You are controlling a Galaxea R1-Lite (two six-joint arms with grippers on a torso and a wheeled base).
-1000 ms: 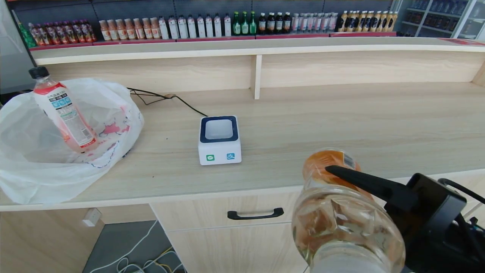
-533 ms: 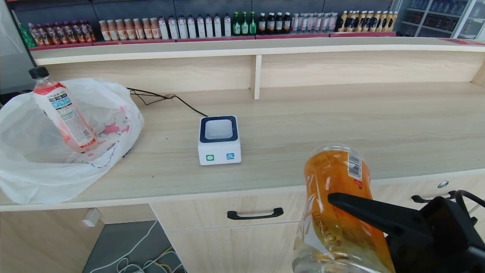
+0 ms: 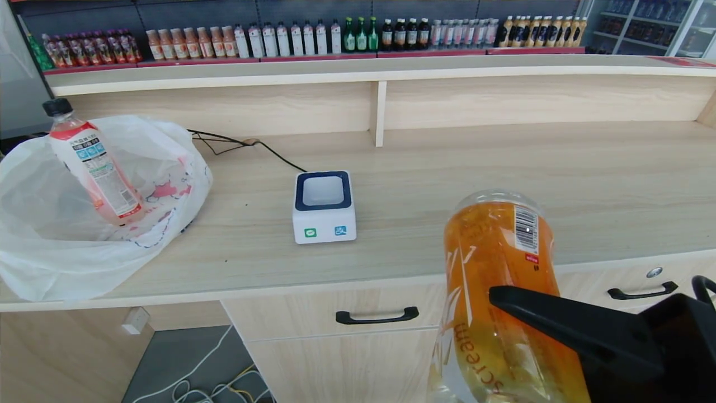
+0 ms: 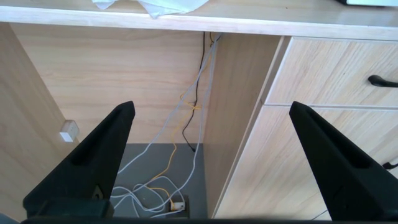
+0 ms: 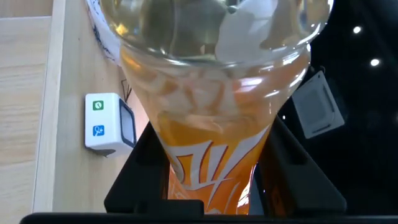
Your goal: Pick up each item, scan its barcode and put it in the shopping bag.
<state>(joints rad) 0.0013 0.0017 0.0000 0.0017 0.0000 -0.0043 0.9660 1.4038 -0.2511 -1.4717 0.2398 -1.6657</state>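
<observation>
In the head view, at the lower right of the frame, the right gripper (image 3: 492, 302) is clenched around an orange drink bottle (image 3: 492, 246), held slanted in the air over the front edge of the wooden counter (image 3: 503, 168). The bottle looks full, so it is likely fairly heavy. Its plastic wall should give a little and its glossy label may slip, so a grip across the mid-body seems soundest. The barcode (image 3: 526, 229) faces up, away from the scanner (image 3: 324, 207) at centre frame. At the left, the white shopping bag (image 3: 56, 246) holds a pink drink bottle (image 3: 92, 168), leaning. A cable (image 3: 246, 144) runs behind the scanner, and store shelves of bottles (image 3: 358, 33) line the top.

In the left wrist view, the left gripper (image 4: 211, 155) hangs with its fingers spread wide and nothing between them. It is above counter height, facing cupboard panels, a drawer handle (image 4: 382, 81) and floor cables (image 4: 155, 186).

In the right wrist view, black fingers (image 5: 149, 168) press both sides of the orange bottle's waist, with the scanner beside it on the counter.
</observation>
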